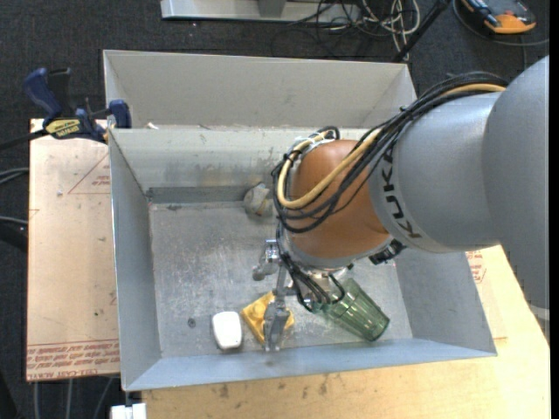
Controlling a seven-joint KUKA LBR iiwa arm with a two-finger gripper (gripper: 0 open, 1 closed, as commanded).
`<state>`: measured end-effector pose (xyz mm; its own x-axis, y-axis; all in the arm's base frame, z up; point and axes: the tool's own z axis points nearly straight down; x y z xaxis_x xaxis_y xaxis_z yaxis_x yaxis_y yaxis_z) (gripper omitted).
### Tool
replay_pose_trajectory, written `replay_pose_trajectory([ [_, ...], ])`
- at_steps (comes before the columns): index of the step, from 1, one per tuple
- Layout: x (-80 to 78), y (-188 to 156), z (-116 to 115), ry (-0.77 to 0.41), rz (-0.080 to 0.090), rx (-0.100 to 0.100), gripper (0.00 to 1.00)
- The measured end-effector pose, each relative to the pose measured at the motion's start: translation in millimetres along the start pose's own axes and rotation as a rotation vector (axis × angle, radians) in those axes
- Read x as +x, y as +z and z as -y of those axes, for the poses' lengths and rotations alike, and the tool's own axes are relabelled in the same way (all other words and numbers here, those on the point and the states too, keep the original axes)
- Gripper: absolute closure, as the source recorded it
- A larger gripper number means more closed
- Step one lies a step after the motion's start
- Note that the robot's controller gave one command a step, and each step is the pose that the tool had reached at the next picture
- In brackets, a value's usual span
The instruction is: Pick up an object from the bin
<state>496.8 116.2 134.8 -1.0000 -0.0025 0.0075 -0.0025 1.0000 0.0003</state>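
camera view: your fingers (276, 325) are down at lower centre of the frame, at the right edge of a crumpled yellow piece (256, 315). a white block (227, 330) lies left of it and a green cup (360, 315) right. you cannot tell their width. likely the grasp step; next, close and lift clear.

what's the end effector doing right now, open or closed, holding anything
End effector: cannot be told whether open or closed; it is down at the yellow thing near the front wall of the bin.
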Motion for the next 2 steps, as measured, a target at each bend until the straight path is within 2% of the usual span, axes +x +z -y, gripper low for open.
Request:
replay_pose_trajectory([
  [1,-1.9,-3,0,0.003,0.006,-0.001,0.00],
  [2,-23.1,59,38,-0.247,0.010,-0.002,1.00],
])
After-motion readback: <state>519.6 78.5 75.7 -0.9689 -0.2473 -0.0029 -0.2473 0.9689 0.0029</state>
